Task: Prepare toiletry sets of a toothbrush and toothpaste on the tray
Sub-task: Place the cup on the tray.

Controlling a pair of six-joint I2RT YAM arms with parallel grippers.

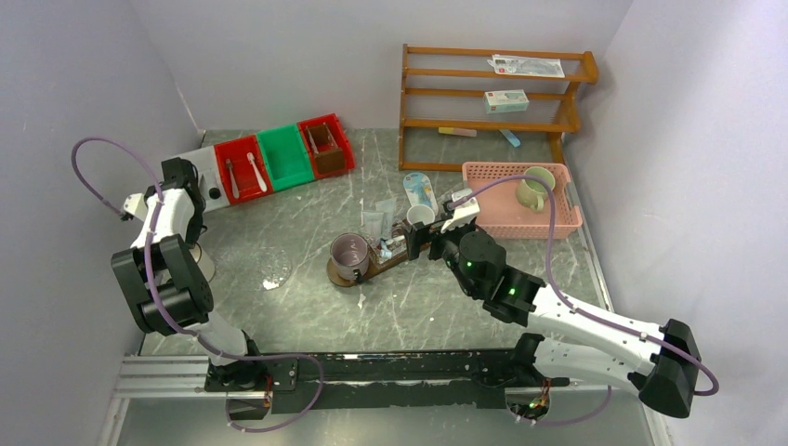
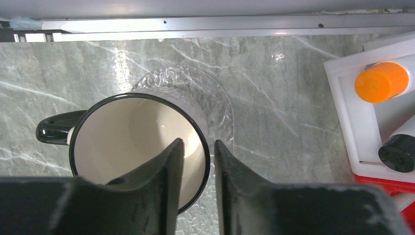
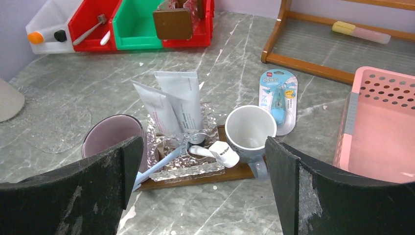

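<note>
The dark brown tray (image 3: 230, 175) lies on the marble. It carries a purple cup (image 3: 110, 134), a white mug (image 3: 249, 129) and a clear glass dish (image 3: 205, 169). Two white tubes (image 3: 172, 105) lean in the dish, and a pale blue and white toothbrush (image 3: 164, 162) lies across it. My right gripper (image 3: 204, 147) hovers open just in front of the tray with nothing between its fingers. At the far left, my left gripper (image 2: 198, 143) straddles the rim of a cream mug with a black rim (image 2: 132, 132). One finger is inside and one outside, with a slight gap on each side.
The cream mug stands on a clear glass plate (image 2: 215, 98). Beside it is a white holder with an orange-capped bottle (image 2: 381, 81). Red and green bins (image 1: 279, 158) sit at the back left and a wooden shelf (image 1: 492, 93) behind. A pink basket (image 1: 558, 223) at the right holds a green mug (image 1: 534, 186).
</note>
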